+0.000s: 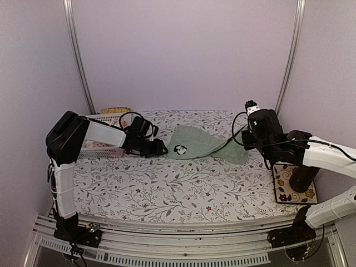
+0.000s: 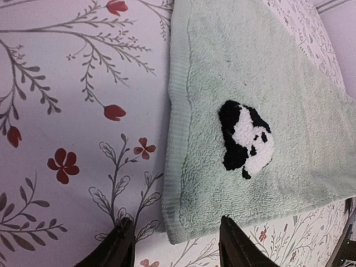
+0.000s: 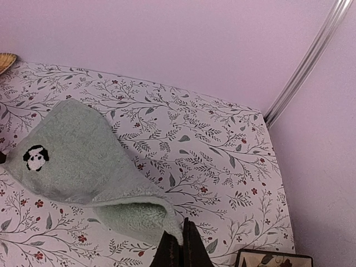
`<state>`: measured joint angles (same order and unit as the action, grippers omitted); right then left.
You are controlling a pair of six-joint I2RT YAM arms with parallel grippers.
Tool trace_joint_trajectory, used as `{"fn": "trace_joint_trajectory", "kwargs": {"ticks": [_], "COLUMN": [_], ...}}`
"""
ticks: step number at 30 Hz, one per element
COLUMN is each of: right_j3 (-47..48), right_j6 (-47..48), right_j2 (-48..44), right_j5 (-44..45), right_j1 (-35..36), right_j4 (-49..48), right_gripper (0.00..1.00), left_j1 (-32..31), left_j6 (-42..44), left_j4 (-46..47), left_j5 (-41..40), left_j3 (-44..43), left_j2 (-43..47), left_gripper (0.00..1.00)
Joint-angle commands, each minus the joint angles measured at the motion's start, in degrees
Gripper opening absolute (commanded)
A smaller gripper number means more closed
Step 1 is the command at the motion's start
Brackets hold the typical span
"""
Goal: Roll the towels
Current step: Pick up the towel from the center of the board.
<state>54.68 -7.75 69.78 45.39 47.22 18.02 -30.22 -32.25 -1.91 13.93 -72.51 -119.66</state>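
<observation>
1. Pinching one corner of the mint towel point(image 3: 78, 161), the right gripper point(image 3: 179, 246) had its fingers pressed together on the cloth. That corner was raised off the table in a soft fold.
2. The left gripper point(image 2: 175, 236) stood half open and low over the table. One of its dark fingers point(image 2: 119, 247) was on each side of the towel's opposite corner. Whether they touched the cloth could not be told.
3. The towel's black-and-white panda mark point(image 2: 245, 139) faced up, near the left gripper's end.
4. Seen from above, the towel stretched between the two grippers across the back middle of the flowered tablecloth point(image 1: 183, 189).
5. A white lattice basket point(image 1: 111, 151) stood at the rear left, partly hidden by the left arm. A pinkish cloth point(image 1: 95, 146) showed inside it, too covered to make out.
6. A patterned tile point(image 1: 285, 186) lay at the table's right edge, well apart from the towel.
</observation>
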Motion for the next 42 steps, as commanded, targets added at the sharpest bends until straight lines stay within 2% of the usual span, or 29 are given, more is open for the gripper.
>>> {"fn": "trace_joint_trajectory", "kwargs": {"ticks": [1,5,8,10,16,21,23,27,34,37,42], "right_j3": [-0.6,-0.3,-0.4,-0.7,-0.7,-0.9,-1.0,-1.7,-2.5,-2.7,-2.9], "right_j6": [-0.6,-0.7,-1.2,-1.4,-1.6,-1.3,-1.4,-1.7,-2.3,-2.3,-2.6], "right_j2": [-0.5,-0.7,-1.5,-1.9,-3.0,-4.8,-5.5,-6.8,-8.2,-8.2,-8.4], "right_j5": [-0.1,-0.4,-0.9,-1.5,-3.6,-5.2,-5.6,-6.0,-7.1,-7.1,-7.7], "right_j1": [0.2,0.2,0.2,0.2,0.2,0.2,0.2,0.2,0.2,0.2,0.2], "right_j4": [-0.6,0.1,0.3,0.1,0.0,-0.5,-0.4,-0.3,-1.0,-1.2,-1.4], "right_gripper": [0.02,0.02,0.02,0.02,0.02,0.02,0.02,0.02,0.02,0.02,0.02], "left_j1": [-0.9,-3.8,-6.2,-7.1,-8.0,-11.4,-12.2,-12.4,-12.4,-12.7,-13.0], "left_j6": [6.1,16.3,24.8,29.1,42.7,61.1,65.5,71.7,84.5,90.5,96.6], "left_j4": [-2.1,-3.2,-1.5,0.5,4.4,15.7,17.5,16.8,17.4,13.6,8.3], "left_j5": [-5.5,-15.7,-22.9,-25.4,-27.4,-28.2,-30.1,-31.7,-32.6,-29.6,-29.2], "left_j3": [2.1,3.0,5.0,6.4,8.6,15.7,16.0,15.3,13.5,10.9,6.9], "left_j2": [1.1,3.2,4.8,5.8,9.9,10.8,9.3,7.6,1.8,-0.4,-3.7], "left_gripper": [0.56,0.74,0.91,0.97,0.97,0.97,0.96,0.89,0.89,0.92,0.91]}}
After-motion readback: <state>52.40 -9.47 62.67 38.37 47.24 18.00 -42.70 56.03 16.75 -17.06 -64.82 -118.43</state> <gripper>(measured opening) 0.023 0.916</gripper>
